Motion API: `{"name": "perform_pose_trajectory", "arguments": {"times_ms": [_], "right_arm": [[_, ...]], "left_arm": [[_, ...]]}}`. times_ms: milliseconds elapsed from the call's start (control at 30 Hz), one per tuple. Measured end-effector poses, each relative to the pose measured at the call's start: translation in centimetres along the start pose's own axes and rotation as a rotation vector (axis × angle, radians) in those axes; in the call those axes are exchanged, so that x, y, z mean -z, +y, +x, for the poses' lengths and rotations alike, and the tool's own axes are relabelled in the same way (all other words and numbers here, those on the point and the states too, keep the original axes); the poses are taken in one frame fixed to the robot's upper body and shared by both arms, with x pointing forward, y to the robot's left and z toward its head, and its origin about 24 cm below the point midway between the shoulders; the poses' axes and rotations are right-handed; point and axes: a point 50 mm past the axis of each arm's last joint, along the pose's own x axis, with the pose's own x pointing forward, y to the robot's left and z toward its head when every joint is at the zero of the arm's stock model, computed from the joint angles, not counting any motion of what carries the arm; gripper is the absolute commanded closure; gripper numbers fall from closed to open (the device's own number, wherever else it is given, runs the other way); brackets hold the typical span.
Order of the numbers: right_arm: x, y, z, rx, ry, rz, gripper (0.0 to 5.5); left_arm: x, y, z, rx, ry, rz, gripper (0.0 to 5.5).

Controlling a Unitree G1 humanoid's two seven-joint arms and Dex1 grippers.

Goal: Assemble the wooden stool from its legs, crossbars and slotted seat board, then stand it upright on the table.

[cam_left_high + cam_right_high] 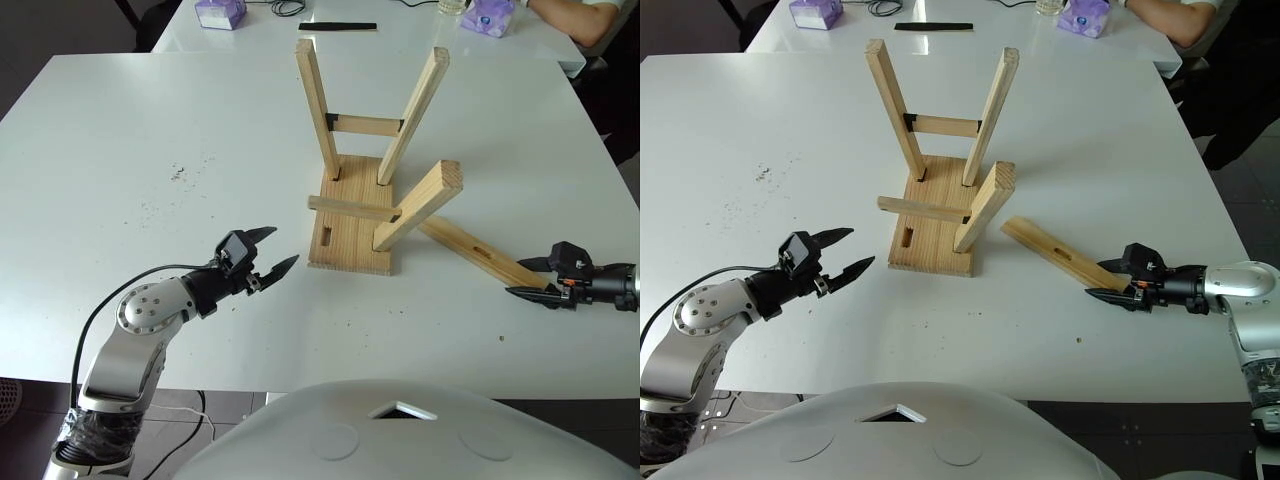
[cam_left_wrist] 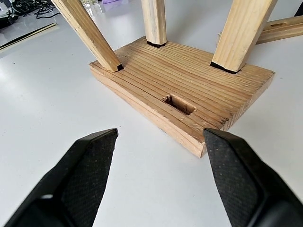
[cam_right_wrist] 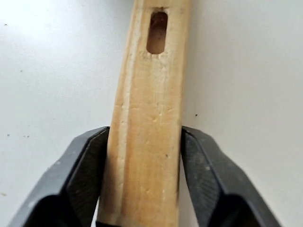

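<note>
My left gripper [image 1: 285, 246] is hanging wide open, empty, lower centre-left | my right gripper [image 1: 517, 278] is pinching one end of the loose pale slotted wooden leg [image 1: 470, 250], lower right.

A purple pack [image 1: 220, 12] and black strip [image 1: 337, 26] lie on the far table [image 1: 262, 36].

pale honey seat board [image 2: 203, 85] striped with straight brown grain, black rims around the feet of its tan legs [image 1: 318, 105]; a yellower loose leg [image 3: 147, 142]; matte black left gripper [image 2: 161, 135] and right gripper [image 3: 145, 130]; white table [image 1: 150, 120] flecked with dark specks; purple packets [image 1: 220, 12] behind.
</note>
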Motion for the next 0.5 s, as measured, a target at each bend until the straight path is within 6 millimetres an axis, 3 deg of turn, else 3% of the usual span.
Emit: {"name": "perform_pose_trajectory", "arguments": {"times_ms": [233, 367, 433, 500], "right_arm": [[-0.1, 0.0, 0.5, 0.049, -0.047, 0.022, 3.45], [-0.7, -0.9, 0.6, 0.119, -0.152, 0.15, 3.45], [-2.8, -2.0, -0.2, 0.179, -0.291, 0.213, 3.45], [-6.6, -3.5, -1.9, 0.215, -0.477, 0.212, 3.45]], "left_arm": [[-0.9, 1.5, -0.9, -0.065, -0.05, -0.016, 2.18], [-4.1, 6.2, -2.4, -0.333, -0.168, 0.001, 2.18], [-6.5, 8.3, -3.3, -0.435, -0.275, -0.002, 2.18], [-9.0, 8.9, -3.3, -0.433, -0.379, -0.008, 1.93]]}}
